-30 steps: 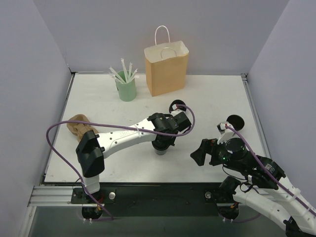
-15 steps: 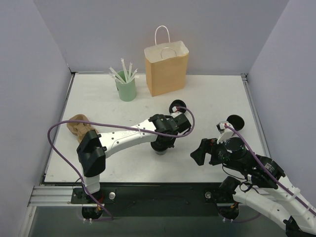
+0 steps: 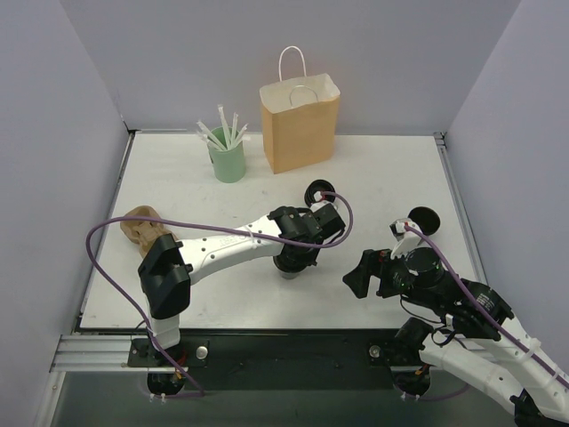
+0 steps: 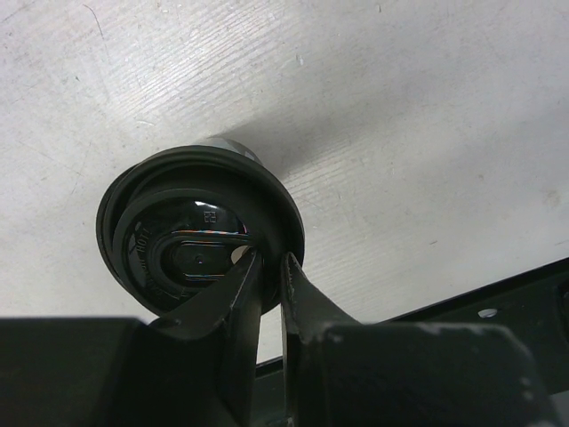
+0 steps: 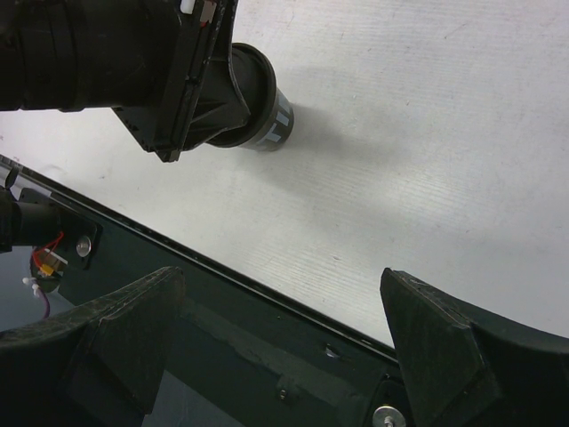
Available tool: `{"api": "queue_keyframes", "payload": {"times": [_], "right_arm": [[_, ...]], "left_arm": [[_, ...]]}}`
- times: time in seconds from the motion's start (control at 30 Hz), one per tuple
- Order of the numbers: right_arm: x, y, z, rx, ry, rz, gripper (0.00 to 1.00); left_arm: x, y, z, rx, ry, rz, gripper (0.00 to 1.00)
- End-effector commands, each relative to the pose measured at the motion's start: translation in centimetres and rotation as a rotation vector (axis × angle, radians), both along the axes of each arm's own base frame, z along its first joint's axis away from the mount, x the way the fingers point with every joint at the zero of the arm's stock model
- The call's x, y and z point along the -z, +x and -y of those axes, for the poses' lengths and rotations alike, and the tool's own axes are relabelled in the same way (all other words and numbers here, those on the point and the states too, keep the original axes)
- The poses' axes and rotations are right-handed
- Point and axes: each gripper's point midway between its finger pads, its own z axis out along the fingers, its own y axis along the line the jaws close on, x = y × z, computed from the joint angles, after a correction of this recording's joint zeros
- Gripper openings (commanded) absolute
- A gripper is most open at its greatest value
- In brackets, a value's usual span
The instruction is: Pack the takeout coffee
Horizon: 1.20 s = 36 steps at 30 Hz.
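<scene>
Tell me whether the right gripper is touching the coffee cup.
Apart. In the right wrist view the right gripper stands open at the bottom edge, with a stretch of table between it and the coffee cup.

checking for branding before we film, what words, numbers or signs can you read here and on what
No text can be quoted; nothing here is legible.
black lid: raised lettering on its inner ring and a small square mark near the middle, both too small to read.
black cup: pale blocks near its base, too blurred to read.
paper bag: no print visible.
green cup: no print visible.
</scene>
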Motion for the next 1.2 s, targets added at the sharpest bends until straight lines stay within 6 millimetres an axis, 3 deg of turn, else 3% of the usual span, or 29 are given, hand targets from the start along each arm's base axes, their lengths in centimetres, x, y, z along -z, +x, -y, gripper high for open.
{"api": "queue_keyframes", "payload": {"times": [0.0,0.5,0.77,1.0,1.17], "right_arm": [[-0.7,0.1,0.4,0.012,-0.002,0.022,0.98],[-0.5,0.2,0.4,0.014,-0.014,0.014,0.98],[-0.5,0.2,0.3,0.013,-0.015,0.011,0.98],[-0.3,0.3,0.3,0.017,-0.022,0.009,0.98],[-0.3,0.4,0.3,0.018,-0.024,0.004,0.98]], "left_arm": [[-1.3,0.4,0.3,0.003,-0.029,0.037,0.22],[-1.2,0.5,-0.9,-0.019,0.019,0.048,0.21],[-1.8,0.0,-0.3,-0.003,-0.03,0.031,0.21],[-1.5,-0.3,-1.3,-0.02,0.001,0.027,0.21],[-1.8,-0.1,-0.9,-0.011,-0.019,0.036,0.22]]}}
